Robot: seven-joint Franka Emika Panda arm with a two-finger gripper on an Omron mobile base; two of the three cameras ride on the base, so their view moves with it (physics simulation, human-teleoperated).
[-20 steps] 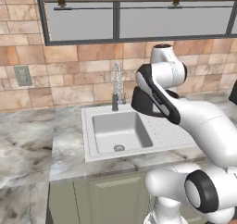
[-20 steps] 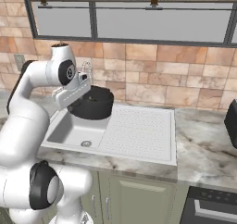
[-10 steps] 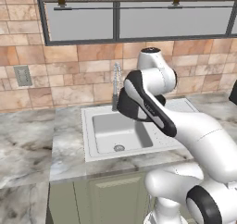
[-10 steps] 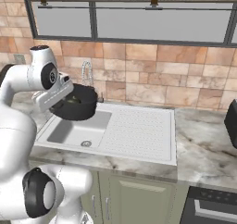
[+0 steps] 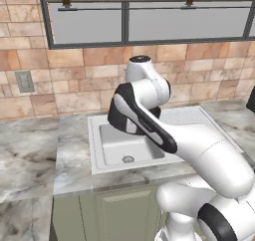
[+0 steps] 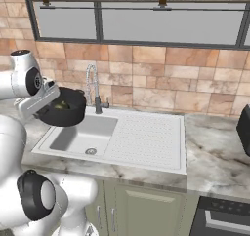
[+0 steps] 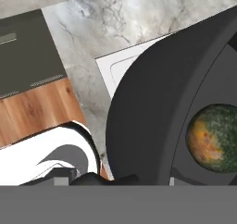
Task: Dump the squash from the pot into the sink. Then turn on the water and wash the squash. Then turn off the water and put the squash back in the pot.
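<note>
- Your tool (image 6: 48, 102) grips the pot (image 6: 65, 107) by its rim, lifted above the sink's (image 6: 80, 135) left end.
- You hold the pot tilted, its mouth facing up and toward the front.
- The squash (image 7: 213, 137) sits inside the pot, at about 3 o'clock in the hand view.
- The faucet (image 6: 92, 86) stands just right of the pot, at the sink's back edge.
- The marble bench (image 6: 215, 147) spreads right of the drainboard (image 6: 149, 140).

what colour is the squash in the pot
Dark green with yellow-orange patches; the squash shows best in the hand view.
</note>
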